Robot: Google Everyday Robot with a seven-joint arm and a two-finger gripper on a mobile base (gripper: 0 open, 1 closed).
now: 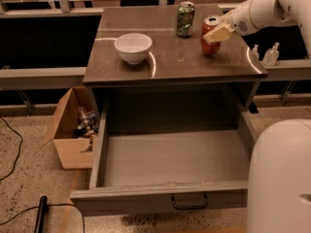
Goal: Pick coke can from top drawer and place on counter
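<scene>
**Coke can at the bench's right side, pincer letting go of it**

Camera view, single angle, looking down at the cabinet front.

- The pincer (217, 34) is sitting over the right half of the bench (194, 64), letting go of the coke can (210, 24). One tan finger is lying across the can's front; the other is hidden behind the can, so I'm reading the release from the near side only.
- The can is standing upright, silver top showing. Its base is sitting at the bench surface, but I can't tell whether it is touching or just clear of it.
- The white arm (262, 11) is coming in from the upper right and is getting cut off by the frame edge.
- A green can (185, 19) is standing just left of and behind the coke can, apart from it. A white bowl (133, 48) is sitting well to the left.
- The top drawer (160, 198) is hanging fully open below the bench, with its dark handle (189, 201) facing the camera. Its far inside corners are lying in shadow.
- A white rounded robot body (279, 178) is blocking the lower right corner and covering the drawer's right front end.
- A cardboard box (68, 149) is sitting on the floor at the left; its contents are too jumbled to name.
- Two small bottles (270, 54) are standing beyond the bench's right edge; labels unreadable.
</scene>
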